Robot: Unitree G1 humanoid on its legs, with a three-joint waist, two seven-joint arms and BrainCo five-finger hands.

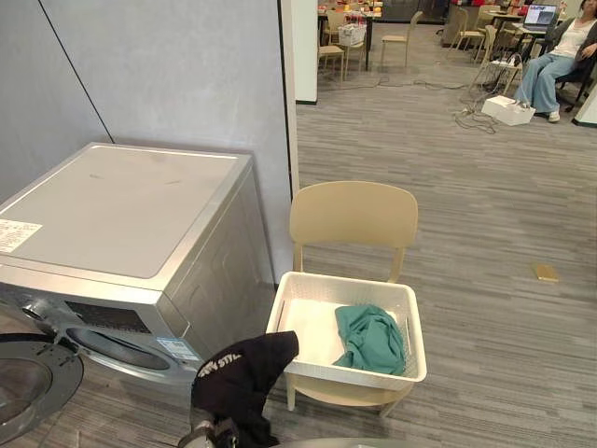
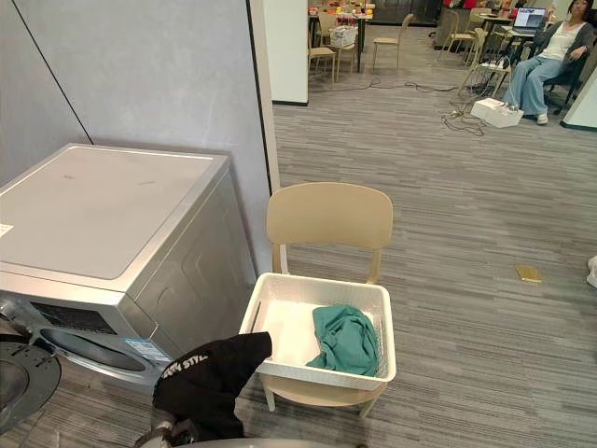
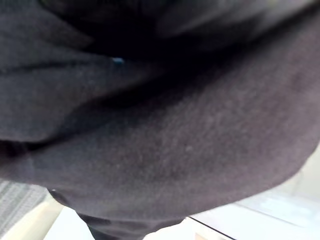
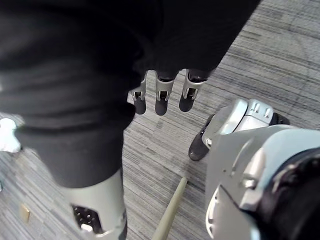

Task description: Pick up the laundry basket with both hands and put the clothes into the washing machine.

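Black garment over left hand and right hand, grips hidden, cannot tell

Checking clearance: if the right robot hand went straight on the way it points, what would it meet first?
The black garment: it drapes over the right robot hand's curled fingers. Depth beyond is unclear.

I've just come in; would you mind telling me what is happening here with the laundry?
The robot holds a black garment up before the silver-grey washing machine, whose round door is open. The cloth hangs over its right hand and lies against the left wrist camera. The white plastic laundry basket sits on a beige chair, a teal garment inside.
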